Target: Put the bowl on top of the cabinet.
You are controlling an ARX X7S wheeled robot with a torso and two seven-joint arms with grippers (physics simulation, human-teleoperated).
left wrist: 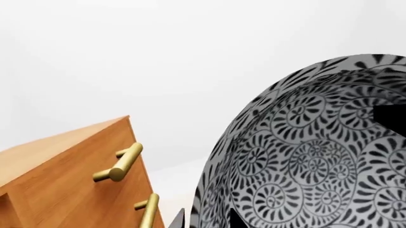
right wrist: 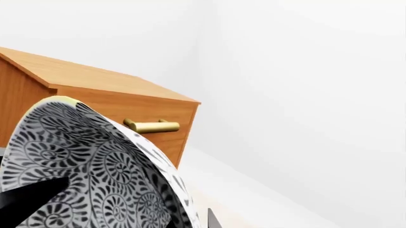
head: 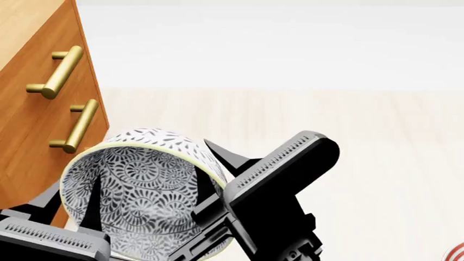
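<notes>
Bowl: the deep round white bowl with dense grey floral pattern and pale yellowish rim [head: 138, 185] is held aloft, tipped on its side, beside the cabinet's drawer fronts.
Cabinet: a tall orange-brown wooden cabinet [head: 36, 109], smooth-grained, with brass-gold cylindrical bar handles [head: 62, 73]; its flat top [right wrist: 95, 76] carries nothing in view.
Left pincer: the black ridged left pincer [head: 51, 234] appears clenched on the bowl's rim.
Right pincer: the right pincer [head: 217, 190] likewise appears to be grasping the bowl.
Progress: bowl lifted; by my judgement it must still be carried over the top, levelled and set down.
</notes>
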